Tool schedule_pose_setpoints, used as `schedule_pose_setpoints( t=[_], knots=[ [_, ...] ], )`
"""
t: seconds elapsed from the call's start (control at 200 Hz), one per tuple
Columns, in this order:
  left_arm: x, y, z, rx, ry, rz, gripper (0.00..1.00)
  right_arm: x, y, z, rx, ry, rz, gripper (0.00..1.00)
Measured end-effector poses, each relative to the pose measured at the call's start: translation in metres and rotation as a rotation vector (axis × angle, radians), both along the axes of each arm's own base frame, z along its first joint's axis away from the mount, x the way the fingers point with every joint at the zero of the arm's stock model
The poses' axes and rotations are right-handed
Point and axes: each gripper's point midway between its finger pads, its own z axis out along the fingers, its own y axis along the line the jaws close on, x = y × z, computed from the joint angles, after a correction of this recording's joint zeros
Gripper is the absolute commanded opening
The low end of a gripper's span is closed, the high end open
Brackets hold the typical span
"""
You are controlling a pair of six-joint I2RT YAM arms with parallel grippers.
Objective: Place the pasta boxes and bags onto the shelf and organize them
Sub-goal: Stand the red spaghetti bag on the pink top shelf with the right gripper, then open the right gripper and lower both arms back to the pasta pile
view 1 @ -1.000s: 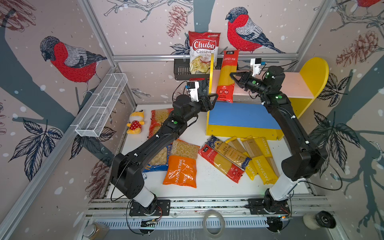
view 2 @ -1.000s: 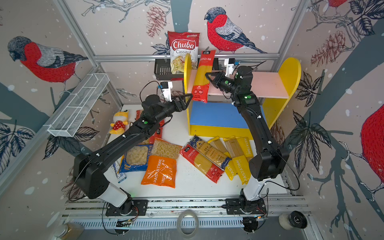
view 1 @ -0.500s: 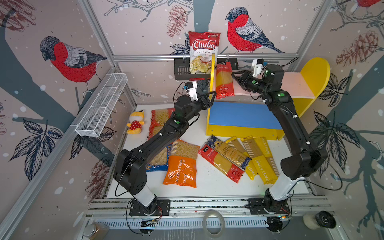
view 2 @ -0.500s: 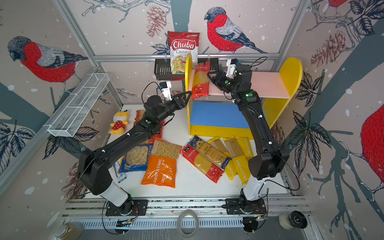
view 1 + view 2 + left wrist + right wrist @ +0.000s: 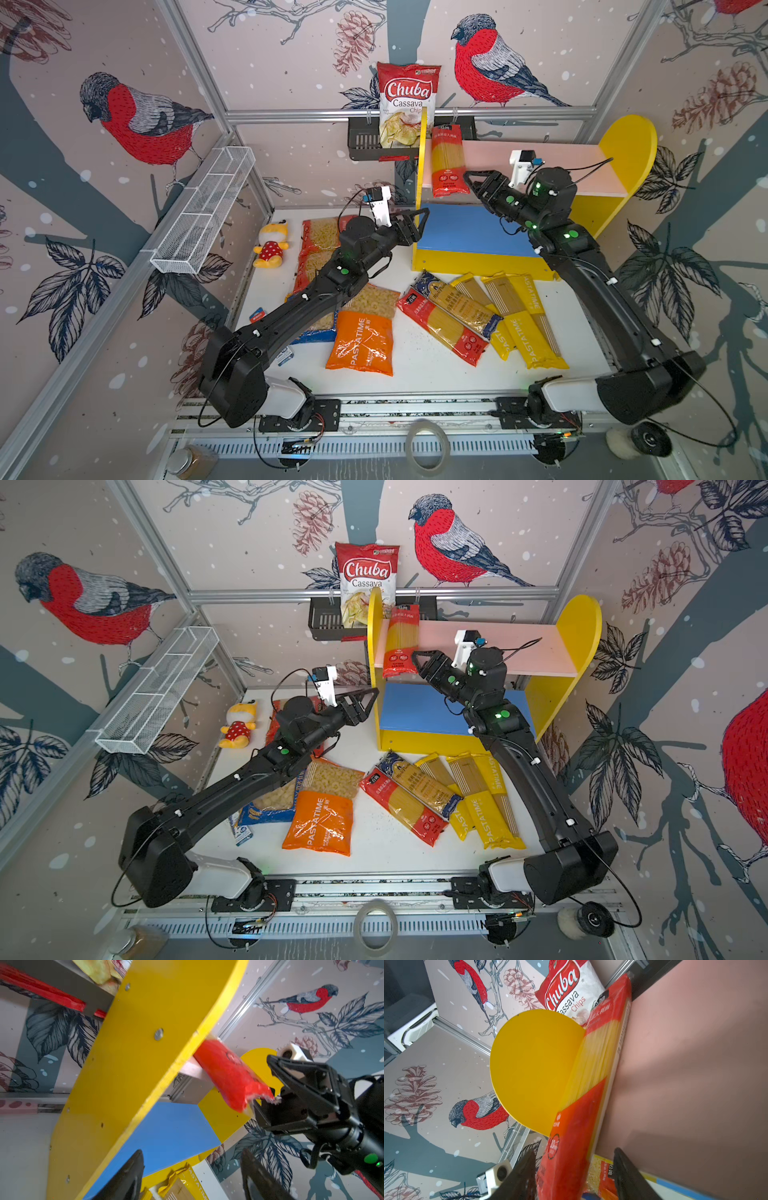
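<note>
Okay, your right gripper [image 5: 573, 1153] has its jaws spread around the lower end of the long red plastic spaghetti pack [image 5: 446, 162]. It looks like there's no pinch, though contact on one finger is hard to judge. That pack sits on the pink upper board [image 5: 561, 166] of the yellow-sided wooden shelf [image 5: 627, 145], against the rounded yellow side panel [image 5: 374, 638], with its lower end overhanging the front edge. Your left gripper [image 5: 191, 1159] hangs just outside that panel, jaws apart, nothing between them. The orange macaroni bag [image 5: 361, 340] and yellow spaghetti packs [image 5: 528, 328] lie on the white tabletop [image 5: 415, 370].
</note>
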Motion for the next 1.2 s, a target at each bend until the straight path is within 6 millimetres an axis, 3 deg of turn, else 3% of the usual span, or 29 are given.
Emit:
schedule_pose_setpoints(
  t=[0.145, 0.37, 0.51, 0.68, 0.895, 1.201],
  knots=[
    [-0.019, -0.017, 0.005, 0.016, -0.069, -0.023, 0.73, -0.001, 0.024, -0.024, 0.027, 0.092, 0.038, 0.57],
    [-0.023, -0.017, -0.002, 0.039, -0.09, -0.009, 0.73, 0.003, 0.036, -0.02, 0.08, 0.085, 0.06, 0.48],
    [-0.022, -0.013, -0.001, 0.04, -0.095, 0.014, 0.73, 0.001, 0.037, -0.012, 0.111, 0.075, 0.082, 0.26],
    [-0.022, -0.012, -0.002, 0.043, -0.097, 0.017, 0.73, 0.004, 0.029, -0.001, 0.128, 0.057, 0.135, 0.17],
    [-0.027, -0.004, 0.002, 0.037, -0.116, 0.035, 0.73, 0.011, 0.029, 0.001, 0.126, 0.068, 0.249, 0.14],
    [-0.027, -0.001, 0.0, 0.036, -0.127, 0.049, 0.73, -0.005, 0.046, -0.007, 0.156, 0.061, 0.296, 0.18]
  ],
)
